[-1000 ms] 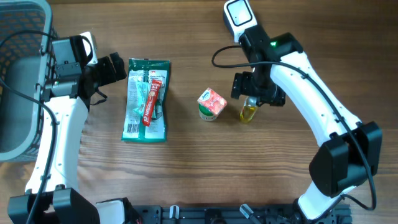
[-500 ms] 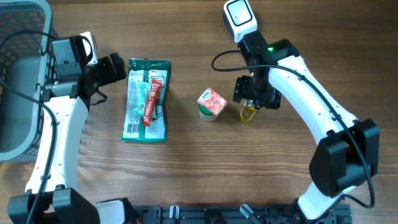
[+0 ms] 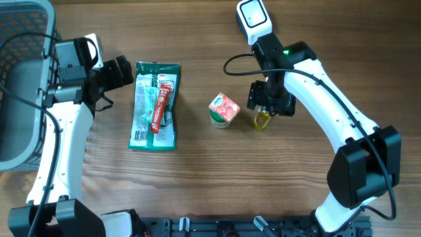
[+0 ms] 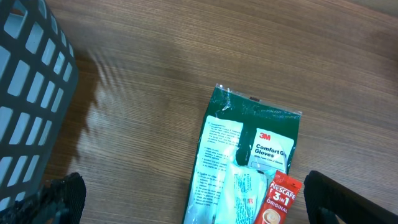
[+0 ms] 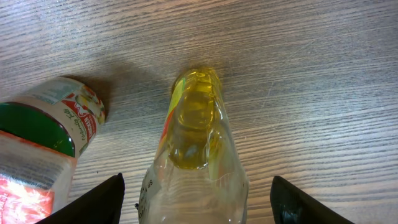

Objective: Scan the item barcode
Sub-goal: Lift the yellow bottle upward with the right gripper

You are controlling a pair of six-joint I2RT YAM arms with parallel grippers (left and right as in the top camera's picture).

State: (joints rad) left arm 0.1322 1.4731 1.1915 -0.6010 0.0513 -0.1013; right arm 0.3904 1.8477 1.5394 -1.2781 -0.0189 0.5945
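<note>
At the far left edge of the wooden table stands a grey plastic lattice basket. Just to its right, the left gripper hangs over bare wood. Its two black fingers are spread wide with nothing between them, so it is empty and touches no item.

Right beside that gripper lies a flat green plastic packet of gloves, its long side running front to back. A narrow red coffee sachet rests on top of the packet, along its length.

Near the middle of the table, well apart from the packet, sits a small tub with a green lid and a red-and-white box on top. Just beside the tub, on its right, the small clear bottle of yellow liquid rests on the wood. The right wrist view shows a strip of table between the two.

The right gripper is directly above this bottle, pointing down at it. Its fingers stand one on each side of the bottle. Wood shows in the gap on either side, so the jaws are parted around the bottle without pressing on it.
</note>
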